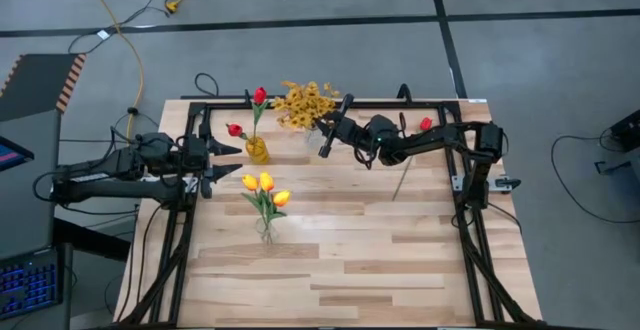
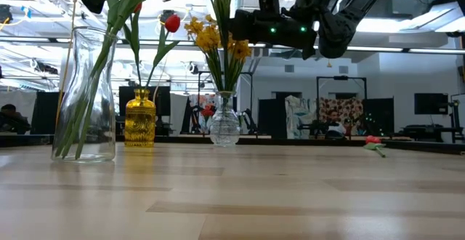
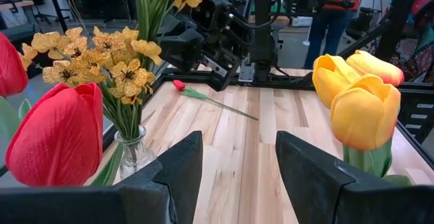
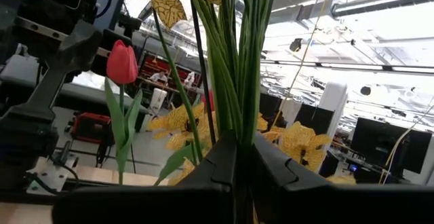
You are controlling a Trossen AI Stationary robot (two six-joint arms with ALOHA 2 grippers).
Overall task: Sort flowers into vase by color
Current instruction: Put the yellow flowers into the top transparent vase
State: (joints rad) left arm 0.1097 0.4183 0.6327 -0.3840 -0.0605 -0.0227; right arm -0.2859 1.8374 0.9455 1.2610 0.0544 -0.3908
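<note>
Pale wooden planks make up the tabletop [image 1: 350,260], framed by a black metal rail, and three vases stand on it. One amber-yellow ribbed glass vase [image 1: 257,150] near the far left holds two red tulips [image 1: 259,96] on green stems. One small clear round-bellied glass vase [image 2: 224,126] at the far edge holds a thick spray of small mustard-yellow blossoms [image 1: 304,102]. One taller clear glass vase [image 1: 266,232] nearer the middle holds three yellow-orange tulips [image 1: 264,185]. A third red tulip [image 1: 425,124] lies loose on the wood at the far right, its thin stem running toward the table's middle, well apart from all the vases.

Above the small clear vase, the right gripper [image 4: 244,173] has its two dark fingers pressed together around green stems of the mustard spray, just below the blossoms. Beside the amber vase, the left gripper [image 3: 237,166] hangs at the table's left edge with its fingers spread and nothing between them.
</note>
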